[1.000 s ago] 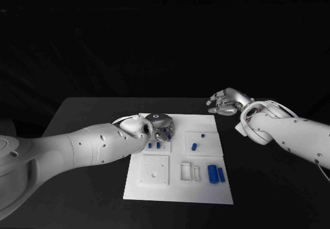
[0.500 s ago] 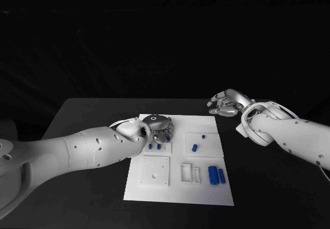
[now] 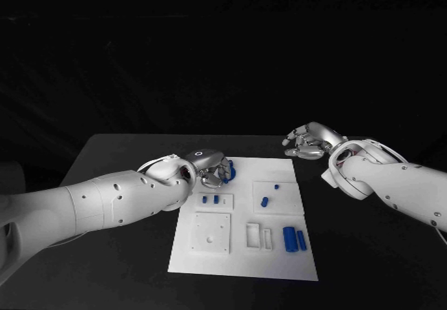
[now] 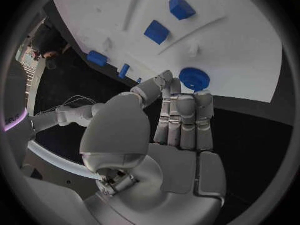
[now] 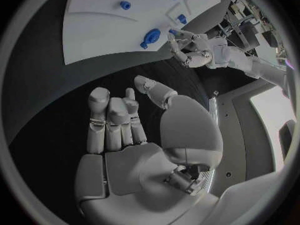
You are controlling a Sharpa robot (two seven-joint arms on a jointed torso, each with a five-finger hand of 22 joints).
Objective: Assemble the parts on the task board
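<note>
The white task board (image 3: 242,265) lies mid-table. My left hand (image 3: 210,169) hangs over its far left corner, fingers bent and pointing down, nothing between thumb and fingers (image 4: 184,120). A round blue disc (image 3: 230,171) lies on the board just past the fingertips (image 4: 194,78); contact cannot be told. Two small blue pieces (image 3: 210,199) stand in a block below it. Two more (image 3: 269,194) sit in the square block to the right, and two blue cylinders (image 3: 293,237) lie nearer me. My right hand (image 3: 307,141) hovers off the board's far right corner, fingers loosely bent, empty (image 5: 112,120).
White blocks with holes (image 3: 211,231) and slots (image 3: 253,234) occupy the board's near half. Black table (image 3: 112,194) surrounds the board on all sides. In the right wrist view the board (image 5: 100,30) and disc (image 5: 151,36) lie ahead of the right hand, with the left hand (image 5: 187,47) beside the disc.
My left hand has drawn back toward the left and lifted a little, uncovering the blue disc beside its fingers. The right hand has barely moved.
</note>
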